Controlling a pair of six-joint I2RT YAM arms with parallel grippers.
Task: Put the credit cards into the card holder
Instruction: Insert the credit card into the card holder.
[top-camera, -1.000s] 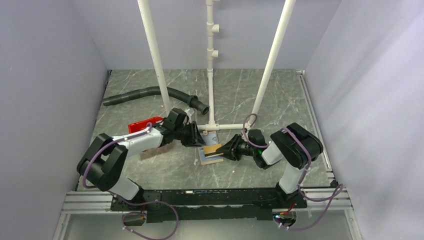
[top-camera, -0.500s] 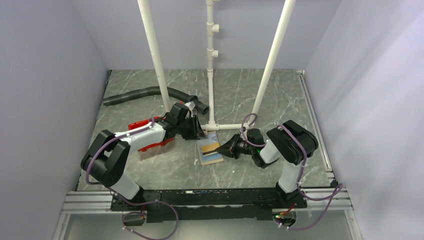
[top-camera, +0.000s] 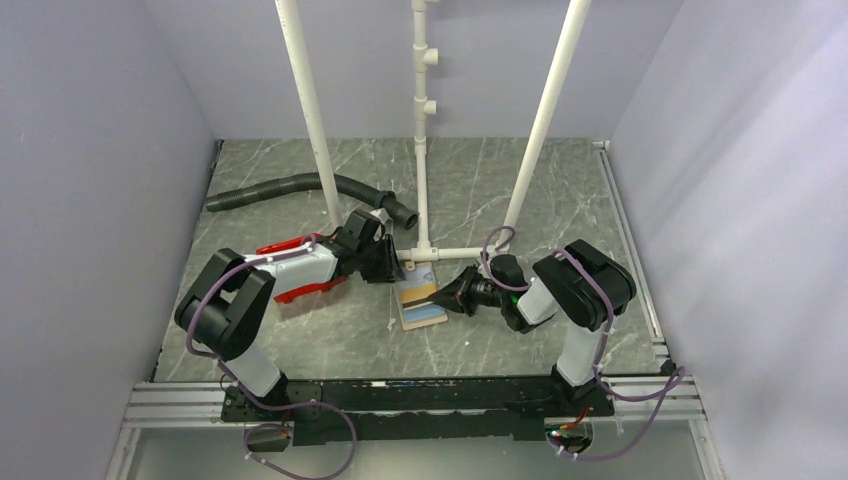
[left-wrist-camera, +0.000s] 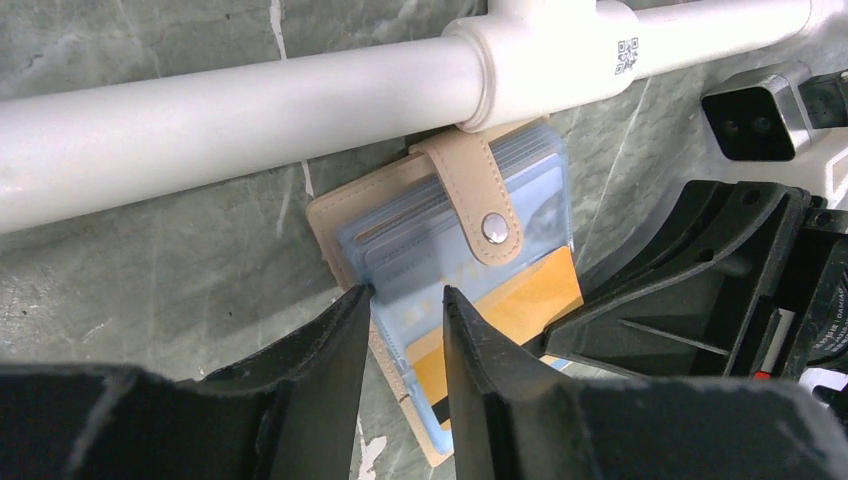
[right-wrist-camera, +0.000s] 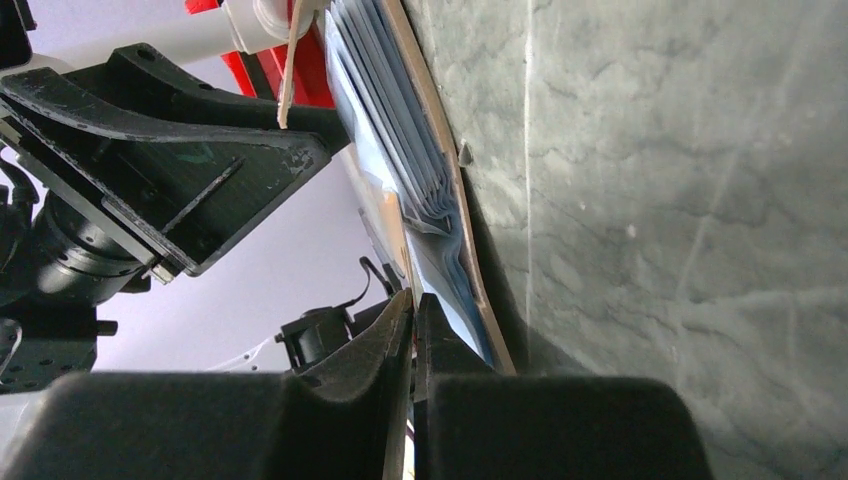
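Right hand (top-camera: 447, 297) seemingly pinches credit card (left-wrist-camera: 520, 300) at card holder (left-wrist-camera: 320, 213).

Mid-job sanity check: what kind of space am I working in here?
Most likely a lab robot test cell. Plain lavender walls box in a marble-patterned tabletop, a white PVC pipe frame stands on it, and an aluminium mounting rail runs along the near edge.
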